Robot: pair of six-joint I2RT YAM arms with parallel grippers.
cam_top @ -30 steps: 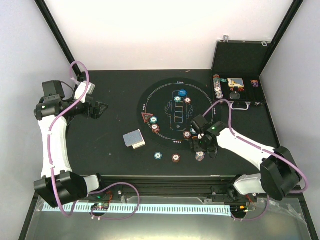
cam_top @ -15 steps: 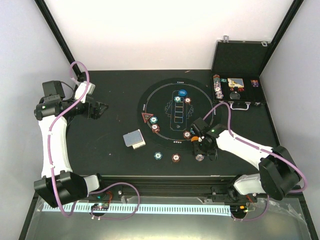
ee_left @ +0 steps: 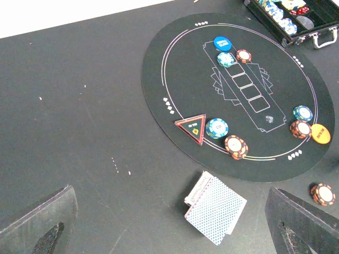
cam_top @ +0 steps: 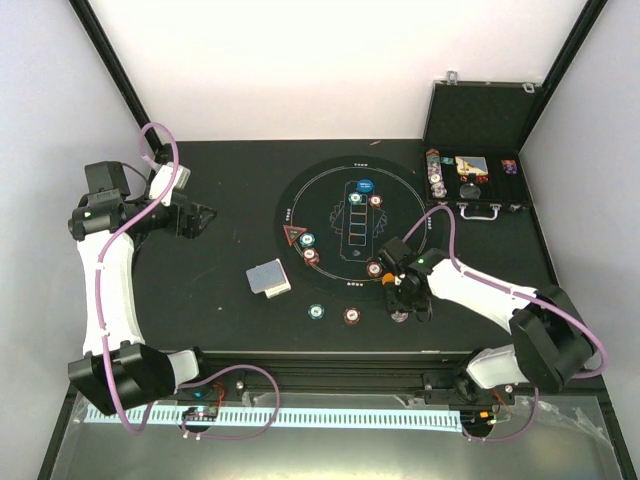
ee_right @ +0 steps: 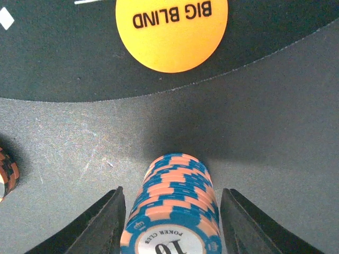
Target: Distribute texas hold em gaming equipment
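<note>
A stack of blue-and-orange poker chips (ee_right: 172, 211) stands on the black table just off the mat, between the fingers (ee_right: 103, 222) of my right gripper (ee_right: 172, 227). The jaws flank the stack with small gaps, so they are open. From above, that gripper (cam_top: 400, 305) covers most of the stack (cam_top: 400, 316). Just beyond it lies the orange BIG BLIND button (ee_right: 170, 26). A deck of cards (cam_top: 268, 278) with patterned backs rests left of the mat. My left gripper (cam_top: 200, 215) hangs wide open over the left side of the table, holding nothing.
The round mat (ee_left: 175, 53) carries a red triangle (ee_left: 193, 127), a blue button (ee_left: 223, 43) and several chips. Two loose chip stacks (cam_top: 316, 311) (cam_top: 352, 316) sit near the front edge. An open black case (cam_top: 475, 180) with more chips stands at the back right.
My right gripper has shifted slightly left onto the chip stack and its jaws have narrowed around it. The left arm has not moved.
</note>
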